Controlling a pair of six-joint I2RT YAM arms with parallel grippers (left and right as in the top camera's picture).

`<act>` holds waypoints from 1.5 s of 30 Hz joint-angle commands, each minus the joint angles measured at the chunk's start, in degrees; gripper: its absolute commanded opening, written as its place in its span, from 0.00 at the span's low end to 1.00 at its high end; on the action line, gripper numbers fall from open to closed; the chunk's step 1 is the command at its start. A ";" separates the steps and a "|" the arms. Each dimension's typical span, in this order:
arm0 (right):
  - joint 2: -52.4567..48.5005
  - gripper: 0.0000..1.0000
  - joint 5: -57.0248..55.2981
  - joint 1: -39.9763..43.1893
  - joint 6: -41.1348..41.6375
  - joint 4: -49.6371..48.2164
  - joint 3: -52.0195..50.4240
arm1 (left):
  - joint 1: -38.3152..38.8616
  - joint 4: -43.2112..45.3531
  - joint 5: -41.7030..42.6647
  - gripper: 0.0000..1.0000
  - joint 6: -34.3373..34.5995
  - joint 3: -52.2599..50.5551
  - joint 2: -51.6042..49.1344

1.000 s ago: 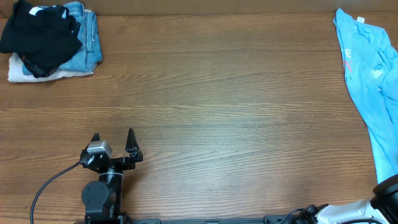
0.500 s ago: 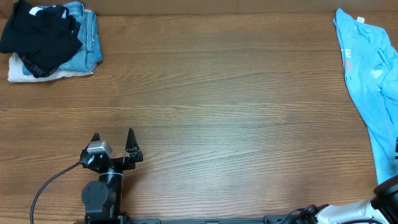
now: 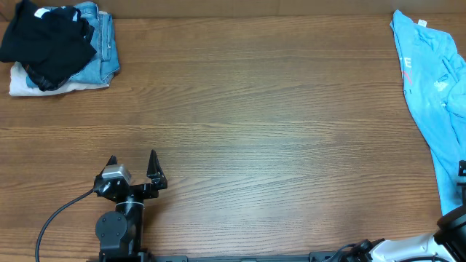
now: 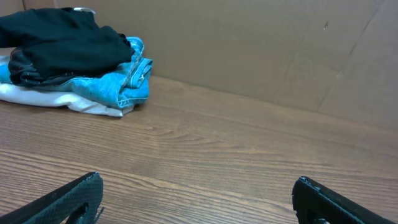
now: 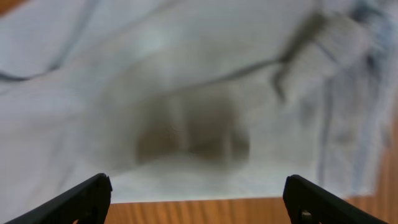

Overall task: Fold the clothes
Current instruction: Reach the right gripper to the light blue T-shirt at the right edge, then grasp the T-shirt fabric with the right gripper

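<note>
Lying along the right edge of the wooden table (image 3: pixel 255 131), the sky-blue T-shirt (image 3: pixel 429 87) is unfolded and crumpled. Part of it runs out of the overhead view. Red-and-white lettering shows near its far end.

Right gripper (image 5: pixel 198 198): released, fingertips wide apart, nothing between them. Its wrist view shows the shirt's fabric close beneath, blurred, with a strip of bare wood along the near edge. From overhead, a white and black length of this arm shows at the lower right corner.

Left gripper (image 3: pixel 132 166): released, jaws spread, empty, near the front-left of the table and well apart from the T-shirt.

Far-left corner: a pile with a black garment (image 3: pixel 47 36) on top of blue denim jeans (image 3: pixel 105 40) and a white cloth (image 3: pixel 36 86). The left wrist view shows this pile ahead, with a cardboard wall (image 4: pixel 261 50) behind it.
</note>
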State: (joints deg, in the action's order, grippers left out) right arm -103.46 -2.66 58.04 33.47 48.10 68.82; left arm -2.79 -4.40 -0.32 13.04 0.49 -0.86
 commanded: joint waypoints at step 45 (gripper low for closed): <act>-19.50 0.04 -6.54 -25.44 -14.45 -51.60 2.58 | -0.42 0.11 -0.72 1.00 -1.49 -0.22 0.59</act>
State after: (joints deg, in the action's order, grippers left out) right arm -121.25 -7.42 32.27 20.27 -3.95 70.30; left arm -2.79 -4.40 -0.32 13.04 0.51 -0.86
